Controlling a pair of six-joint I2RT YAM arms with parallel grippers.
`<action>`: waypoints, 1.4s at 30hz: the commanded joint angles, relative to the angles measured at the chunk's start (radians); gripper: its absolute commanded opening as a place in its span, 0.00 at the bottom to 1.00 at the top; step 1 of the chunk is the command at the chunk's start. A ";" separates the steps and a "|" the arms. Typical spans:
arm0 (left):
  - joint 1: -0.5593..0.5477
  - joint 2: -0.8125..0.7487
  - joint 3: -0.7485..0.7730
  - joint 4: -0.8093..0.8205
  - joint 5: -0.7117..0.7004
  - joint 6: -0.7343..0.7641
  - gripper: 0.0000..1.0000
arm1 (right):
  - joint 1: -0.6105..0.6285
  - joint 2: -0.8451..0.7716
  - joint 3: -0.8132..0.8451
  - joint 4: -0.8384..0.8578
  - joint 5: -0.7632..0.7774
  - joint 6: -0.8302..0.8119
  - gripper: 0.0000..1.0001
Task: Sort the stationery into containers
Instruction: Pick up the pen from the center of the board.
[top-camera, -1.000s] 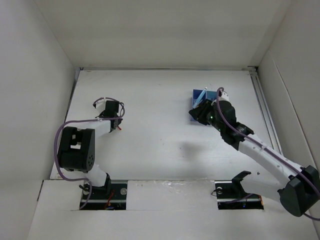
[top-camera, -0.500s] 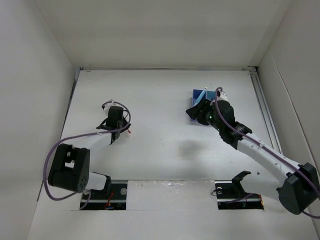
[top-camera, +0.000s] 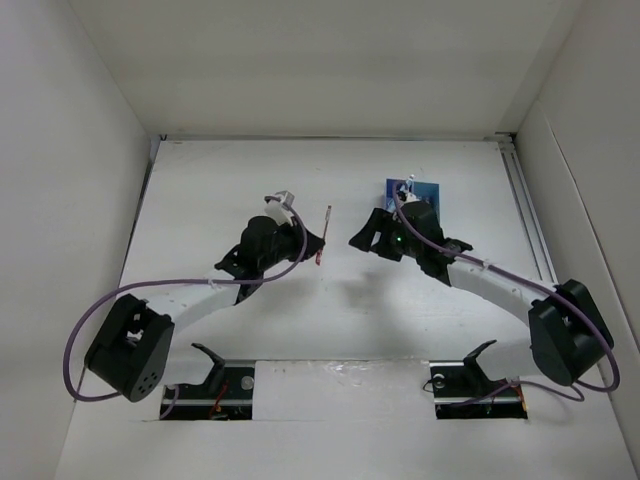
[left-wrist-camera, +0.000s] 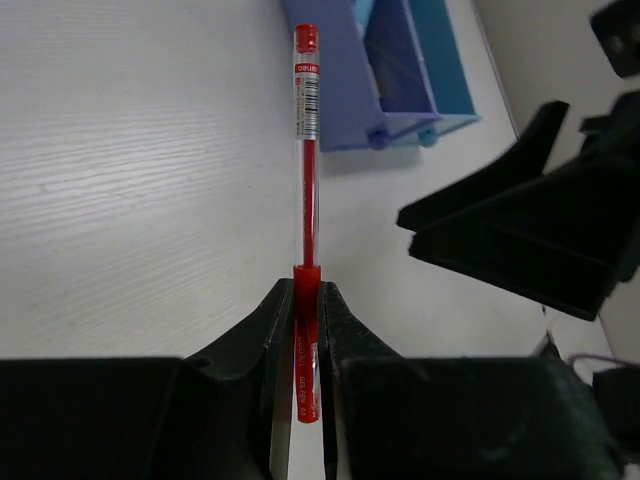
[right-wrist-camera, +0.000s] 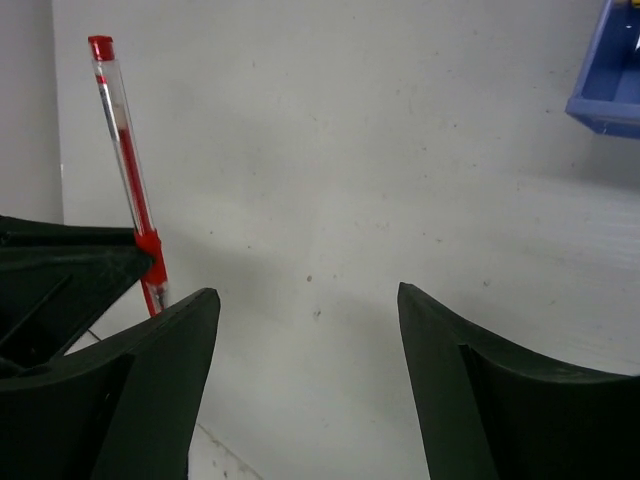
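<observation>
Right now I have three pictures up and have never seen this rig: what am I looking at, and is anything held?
Two robot arms are bolted at the near edge of a white table. The wide picture looks down from above and behind them. The other two come from a camera on each wrist, showing that arm's own black fingers. The left fingers are shut on a red pen, which points toward a blue box with compartments. The right fingers are open and empty, close beside the pen. From above, the box sits toward the table's far right.
</observation>
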 joint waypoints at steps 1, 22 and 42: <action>-0.031 0.010 -0.026 0.152 0.133 0.042 0.00 | 0.017 -0.004 0.050 0.093 -0.034 -0.019 0.79; -0.044 0.139 -0.074 0.452 0.431 0.021 0.00 | 0.099 0.150 0.172 0.082 0.185 0.018 0.80; -0.044 0.110 -0.065 0.453 0.460 0.064 0.59 | 0.062 0.237 0.266 0.029 0.279 0.009 0.00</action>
